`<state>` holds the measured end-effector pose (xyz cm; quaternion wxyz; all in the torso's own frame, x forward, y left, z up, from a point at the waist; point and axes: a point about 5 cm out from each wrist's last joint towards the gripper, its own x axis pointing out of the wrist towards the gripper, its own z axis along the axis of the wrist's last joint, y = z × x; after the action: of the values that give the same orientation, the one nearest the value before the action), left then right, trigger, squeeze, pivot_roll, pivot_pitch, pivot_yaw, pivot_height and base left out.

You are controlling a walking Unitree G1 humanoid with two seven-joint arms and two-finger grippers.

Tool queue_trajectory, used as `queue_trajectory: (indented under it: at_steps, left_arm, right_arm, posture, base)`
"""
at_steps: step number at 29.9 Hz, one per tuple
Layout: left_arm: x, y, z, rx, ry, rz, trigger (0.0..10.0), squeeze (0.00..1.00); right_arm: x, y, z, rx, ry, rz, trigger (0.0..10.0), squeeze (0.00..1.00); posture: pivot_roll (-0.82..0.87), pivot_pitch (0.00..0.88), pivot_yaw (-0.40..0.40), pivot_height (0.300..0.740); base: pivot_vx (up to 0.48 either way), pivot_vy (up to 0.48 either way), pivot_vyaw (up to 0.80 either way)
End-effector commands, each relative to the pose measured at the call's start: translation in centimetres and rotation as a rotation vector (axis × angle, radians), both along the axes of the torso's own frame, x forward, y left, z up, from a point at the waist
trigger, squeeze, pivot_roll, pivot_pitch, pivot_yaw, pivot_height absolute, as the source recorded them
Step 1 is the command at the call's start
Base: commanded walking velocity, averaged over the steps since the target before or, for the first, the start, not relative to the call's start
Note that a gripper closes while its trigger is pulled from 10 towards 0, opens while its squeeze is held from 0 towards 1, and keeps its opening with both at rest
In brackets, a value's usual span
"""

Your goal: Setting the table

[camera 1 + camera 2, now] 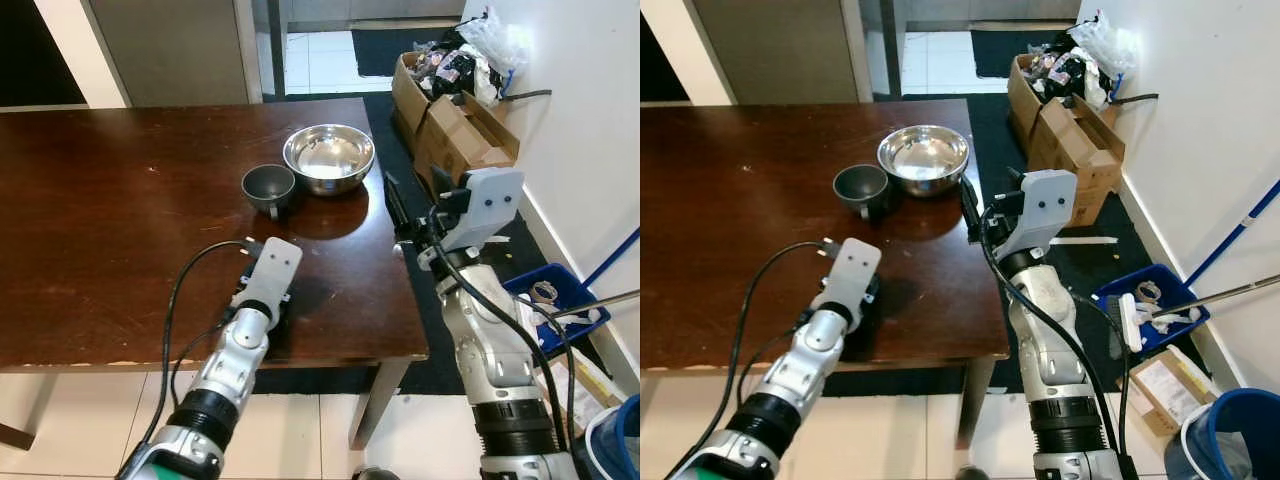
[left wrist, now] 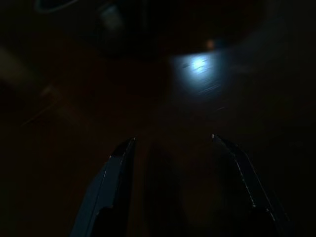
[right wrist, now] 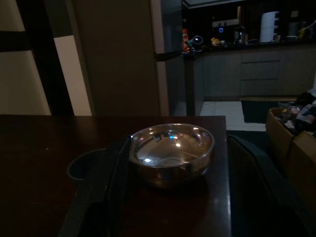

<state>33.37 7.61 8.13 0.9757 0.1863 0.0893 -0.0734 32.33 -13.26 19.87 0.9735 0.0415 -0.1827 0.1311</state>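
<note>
Approach step, judged: right gripper, fingers wide apart, empty, levelled at steel bowl straight ahead; dark grey cup touching bowl's left side. Next: advance, straddle rim. Left gripper spread, empty, low over dark wood table. Cardboard boxes beyond right gripper, tile floor

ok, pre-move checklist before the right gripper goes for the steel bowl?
1. Right gripper open: ok, fingers spread in the right wrist view.
2. Shiny round steel bowl centred between the fingers: ok.
3. Bowl upright, nothing in it: ok.
4. Small dark grey cup apart from the bowl: cannot tell, they sit very close.
5. Left gripper out of the way: ok, low over the dark wooden table, nearer the front edge, open.
6. Bowl grasped: not ok, gripper short of it.
</note>
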Motion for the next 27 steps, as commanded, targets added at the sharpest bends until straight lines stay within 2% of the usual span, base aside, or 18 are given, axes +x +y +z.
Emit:
queue_trajectory:
  at_steps: [1,6,8,9,12,15,18,23,25,26,27]
  left_arm:
    - [-0.5,-0.3,-1.3,0.022,0.061,-0.012,10.0,0.0]
    - [-0.1,-1.8,-1.1,0.021,0.065,-0.065,10.0,0.0]
    - [-0.1,-1.9,-1.0,0.022,0.062,-0.068,10.0,0.0]
    - [0.2,-2.1,-0.7,0.048,0.041,-0.076,10.0,0.0]
    - [0.3,-2.1,-0.5,0.064,0.034,-0.076,10.0,0.0]
    - [0.6,-1.7,-0.7,0.141,0.036,-0.054,10.0,0.0]
    - [0.8,-1.7,-0.6,0.133,0.031,-0.043,10.0,0.0]
    - [1.6,-1.4,0.4,-0.023,0.019,0.044,10.0,0.0]
    - [2.2,-1.3,1.4,-0.175,0.022,0.084,10.0,0.0]
    - [2.2,-1.3,1.4,-0.175,0.022,0.084,10.0,0.0]
    - [2.9,-1.3,2.4,-0.29,0.026,0.101,10.0,0.0]
  right_arm:
    - [0.1,0.5,0.2,-0.006,-0.012,0.018,10.0,0.0]
    - [0.2,0.7,0.2,-0.019,-0.018,0.029,10.0,0.0]
    - [0.2,0.7,0.2,-0.018,-0.019,0.028,10.0,0.0]
    - [0.2,0.6,0.2,-0.015,-0.023,0.024,10.0,0.0]
    - [0.2,0.6,0.2,-0.013,-0.024,0.021,10.0,0.0]
    - [0.1,0.6,0.0,-0.013,-0.022,0.019,10.0,0.0]
    - [0.0,0.7,0.0,-0.012,-0.021,0.018,10.0,0.0]
    - [0.0,0.8,0.0,-0.01,-0.022,0.016,10.0,0.0]
    - [0.0,0.8,0.0,-0.009,-0.025,0.016,10.0,0.0]
    - [0.0,0.8,0.0,-0.009,-0.025,0.016,10.0,0.0]
    - [0.0,0.8,0.0,-0.007,-0.026,0.015,10.0,0.0]
  posture:
    - [-0.1,0.0,0.075,0.74]
    - [-0.11,0.0,0.085,0.74]
    - [-0.11,0.0,0.085,0.74]
    - [-0.12,0.0,0.088,0.74]
    - [-0.12,0.0,0.091,0.74]
    - [-0.12,0.0,0.095,0.74]
    - [-0.12,0.0,0.098,0.74]
    - [-0.12,0.0,0.102,0.74]
    - [-0.13,0.0,0.103,0.74]
    - [-0.13,0.0,0.103,0.74]
    - [-0.13,0.0,0.103,0.74]
  base:
    - [0.0,0.0,0.0]
    - [0.0,0.0,0.0]
    - [0.0,0.0,0.0]
    - [0.0,0.0,0.0]
    - [0.0,0.0,0.0]
    - [0.0,0.0,0.0]
    - [0.0,0.0,0.0]
    - [0.0,0.0,0.0]
    - [0.0,0.0,0.0]
    - [0.0,0.0,0.0]
    - [0.0,0.0,0.0]
